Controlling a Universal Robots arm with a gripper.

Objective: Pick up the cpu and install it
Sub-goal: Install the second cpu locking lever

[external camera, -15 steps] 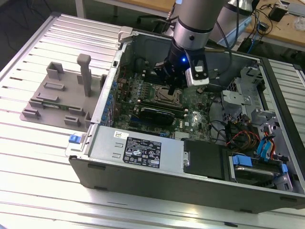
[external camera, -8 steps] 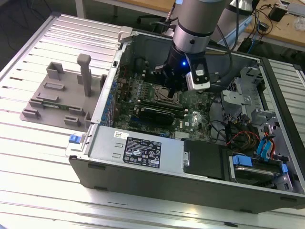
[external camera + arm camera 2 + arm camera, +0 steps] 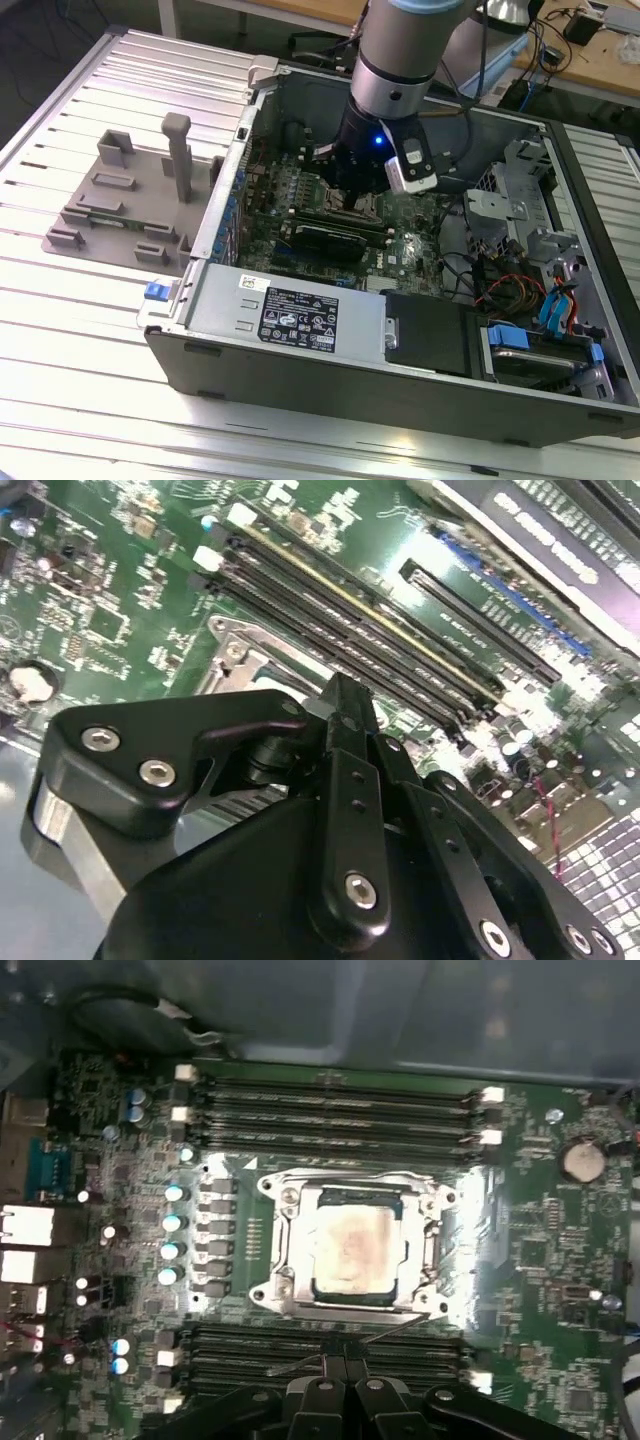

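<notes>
First wrist view shows the cpu [image 3: 350, 1250] lying flat inside the metal socket frame [image 3: 283, 1260] on the green motherboard [image 3: 540, 1260], between memory slots [image 3: 330, 1100]. The gripper [image 3: 345, 1380] hangs just beside it, apart from the chip, its fingers pressed together and holding nothing.

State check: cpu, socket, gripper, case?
cpu: seated in the socket, top plate showing, not held.
socket: metal frame around the cpu.
gripper: inside the case, beside the socket, empty.
case: on its side, panel off, board exposed.
</notes>
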